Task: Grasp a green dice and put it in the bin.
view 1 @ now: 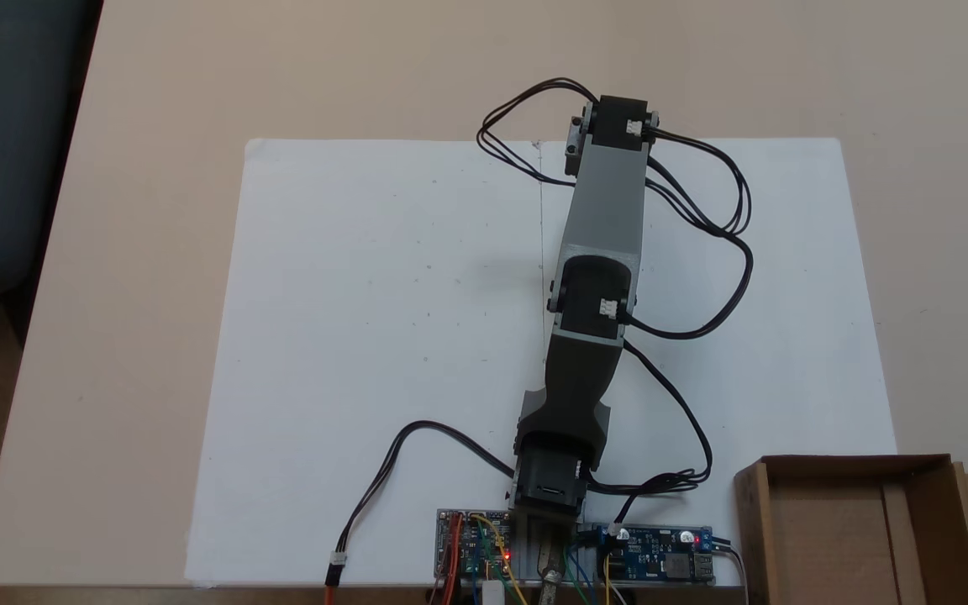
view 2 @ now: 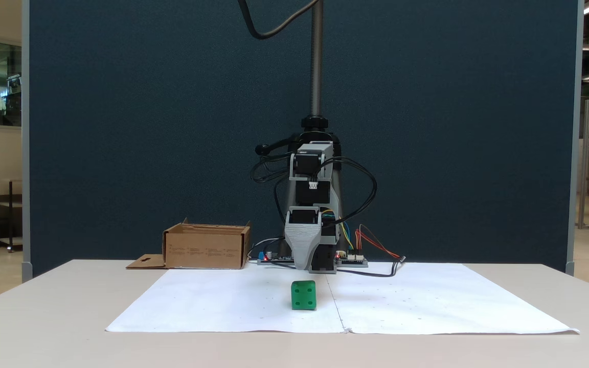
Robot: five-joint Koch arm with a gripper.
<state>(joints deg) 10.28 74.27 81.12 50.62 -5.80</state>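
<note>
Both fixed views leave the claw's (view 2: 304,266) opening untellable above green dice (view 2: 303,295).

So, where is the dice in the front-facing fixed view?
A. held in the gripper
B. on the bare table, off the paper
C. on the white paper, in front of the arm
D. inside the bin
C: the dice rests on the white paper in front of the arm, apart from the bin.

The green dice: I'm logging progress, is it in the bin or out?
Out. The green dice sits on the white paper, well apart from the bin.
</note>
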